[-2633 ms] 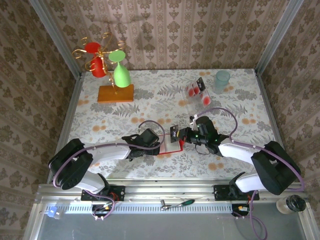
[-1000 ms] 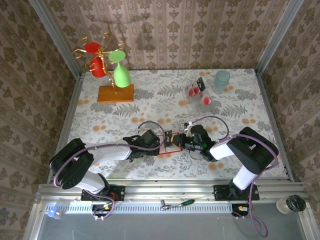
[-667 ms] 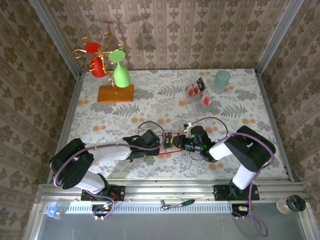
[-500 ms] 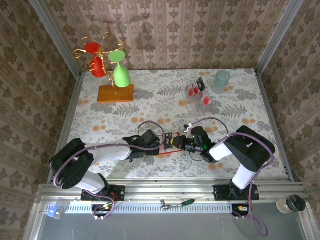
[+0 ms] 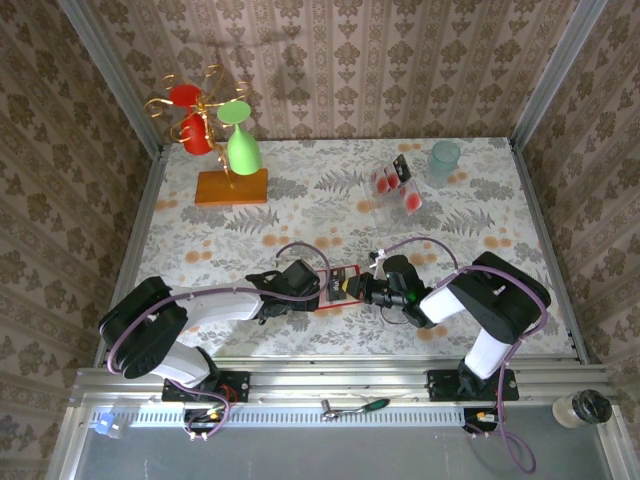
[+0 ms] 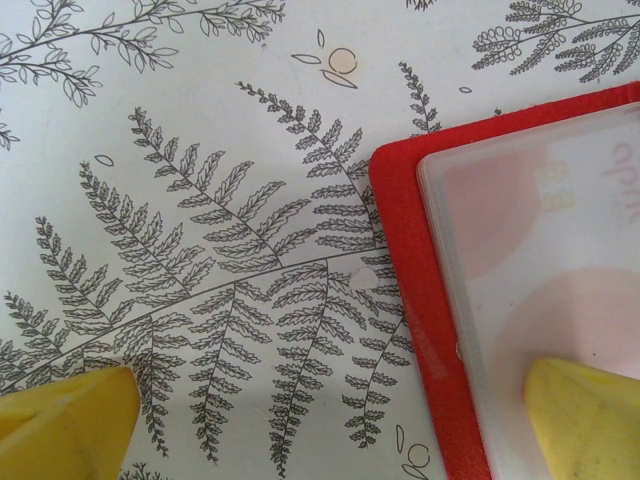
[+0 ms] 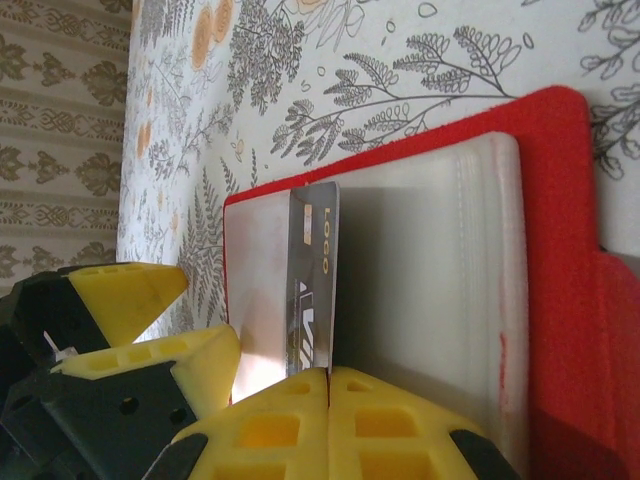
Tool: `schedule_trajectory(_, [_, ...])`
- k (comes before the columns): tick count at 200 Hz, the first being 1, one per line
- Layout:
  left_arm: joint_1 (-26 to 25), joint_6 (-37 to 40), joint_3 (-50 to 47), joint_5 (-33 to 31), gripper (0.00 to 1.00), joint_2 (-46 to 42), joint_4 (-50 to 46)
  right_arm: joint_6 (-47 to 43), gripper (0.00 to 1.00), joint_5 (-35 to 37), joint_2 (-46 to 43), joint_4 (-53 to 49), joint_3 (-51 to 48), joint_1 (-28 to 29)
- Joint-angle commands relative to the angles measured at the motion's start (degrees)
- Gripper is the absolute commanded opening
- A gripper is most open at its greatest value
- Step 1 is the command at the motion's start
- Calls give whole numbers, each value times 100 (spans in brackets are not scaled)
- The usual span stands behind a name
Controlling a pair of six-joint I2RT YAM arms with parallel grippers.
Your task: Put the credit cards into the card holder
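The red card holder (image 5: 335, 297) lies open near the table's front edge, its pale pocket (image 7: 420, 270) facing up. My right gripper (image 7: 329, 372) is shut on a credit card (image 7: 313, 270) that slants low, face up, with its far end against the pocket. My left gripper (image 6: 325, 430) is open at the holder's left end: one yellow fingertip (image 6: 585, 420) rests on the pale pocket and the other fingertip (image 6: 60, 420) is on the tablecloth. In the top view the two grippers meet over the holder, left gripper (image 5: 318, 290) and right gripper (image 5: 352, 287). More credit cards (image 5: 392, 182) stand at the back right.
A clear plastic rack (image 5: 398, 190) holds those cards beside a teal cup (image 5: 444, 160). A gold stand with red and green glasses (image 5: 215, 125) rises from an orange block (image 5: 231, 187) at the back left. The table's front edge runs just below the holder.
My right gripper has carried the card left and lower, over the card holder's pocket, with its arm folding in. The left gripper has stayed put on the holder.
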Motion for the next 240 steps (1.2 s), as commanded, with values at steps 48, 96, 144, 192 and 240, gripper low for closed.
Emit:
schedule_trajectory(48, [-35,-55,-190,-125,100,160,-411,-214,0,-129,-83,-486,-88,43])
schedule_trajectory(96, [-30,-45,-197,-136,100,157,-406,-250,0,-169,-105,-622,-78,35])
schedule_trajectory(144, [-36,-38,-214,-147,100,144,-394,-369,0,-371,-51,-985,153,33])
schedule_trajectory(192, [-32,-55,-231,-136,100,131,-376,-387,0,-590,156,-1175,339,0])
schedule_trajectory(240, [-15,-39,-159,-132,100,59,-401,-602,23,-914,267,-1858,698,-108])
